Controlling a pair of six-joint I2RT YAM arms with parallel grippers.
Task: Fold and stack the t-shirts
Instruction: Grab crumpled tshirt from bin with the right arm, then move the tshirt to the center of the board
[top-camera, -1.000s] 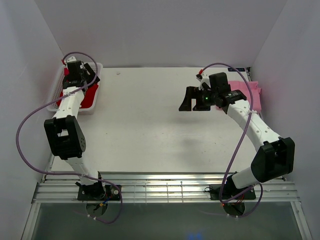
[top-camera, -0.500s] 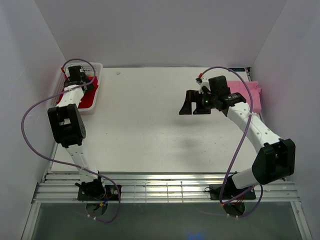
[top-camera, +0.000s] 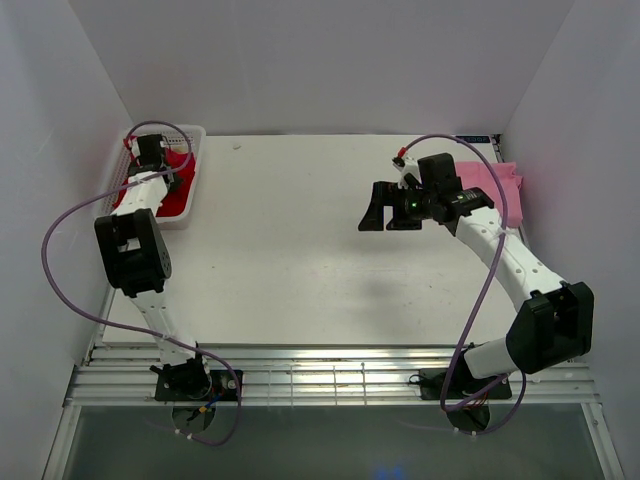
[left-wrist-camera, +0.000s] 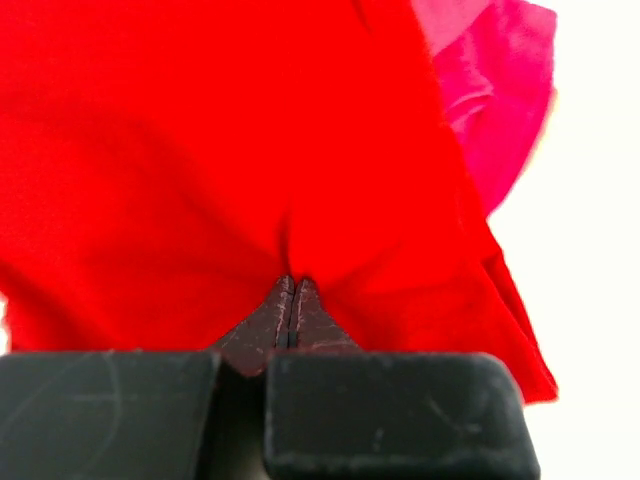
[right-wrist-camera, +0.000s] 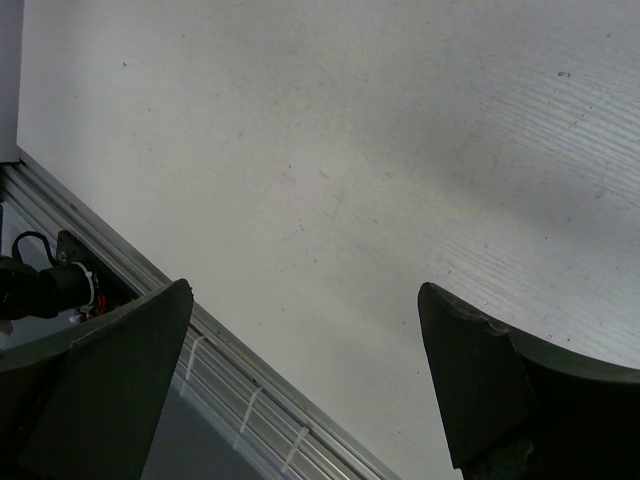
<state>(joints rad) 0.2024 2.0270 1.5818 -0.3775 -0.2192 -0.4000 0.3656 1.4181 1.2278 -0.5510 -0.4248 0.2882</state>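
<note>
A bright red t-shirt lies bunched in the white mesh basket at the table's far left. My left gripper reaches down into the basket. In the left wrist view that gripper is shut, and the red t-shirt puckers into a fold at its tips. A magenta-pink t-shirt shows beside it at the upper right. A light pink t-shirt lies folded at the far right. My right gripper hovers open over the bare table, holding nothing.
White walls close in the table on the left, back and right. The metal rail with both arm bases runs along the near edge. A purple cable loops off the left arm.
My left gripper moved down into the basket and shut on the red cloth. The right arm barely moved and stayed open.
</note>
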